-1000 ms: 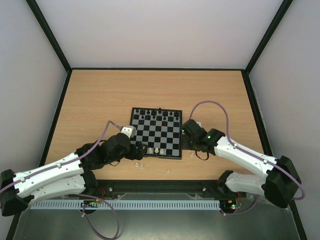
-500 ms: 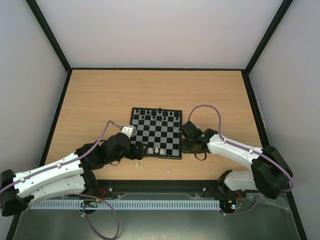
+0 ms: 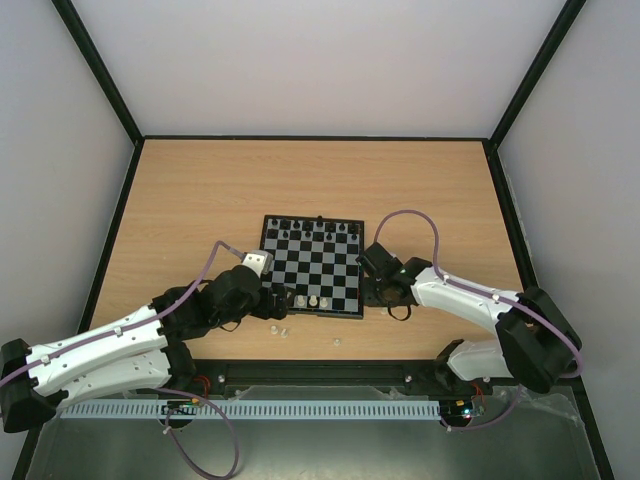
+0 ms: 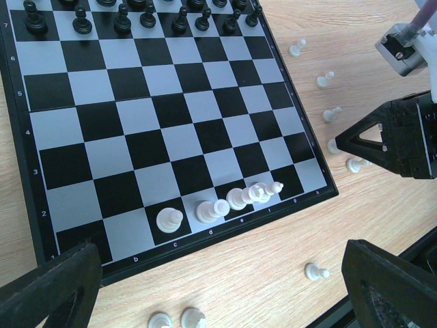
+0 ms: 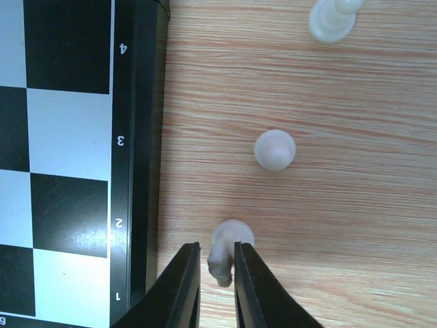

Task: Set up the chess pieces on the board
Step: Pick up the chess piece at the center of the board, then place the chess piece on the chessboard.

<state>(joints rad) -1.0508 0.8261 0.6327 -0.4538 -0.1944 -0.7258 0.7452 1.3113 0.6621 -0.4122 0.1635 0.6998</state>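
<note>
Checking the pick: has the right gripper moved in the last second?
Yes. The right gripper shifted toward the board's right edge, now around a whitish chess piece.

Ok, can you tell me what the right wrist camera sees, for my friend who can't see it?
The right gripper has its two black fingers close on either side of a whitish chess piece on the wooden table, just beside the board and its black edge. A second whitish piece stands farther off, and a third piece at the top.
</note>
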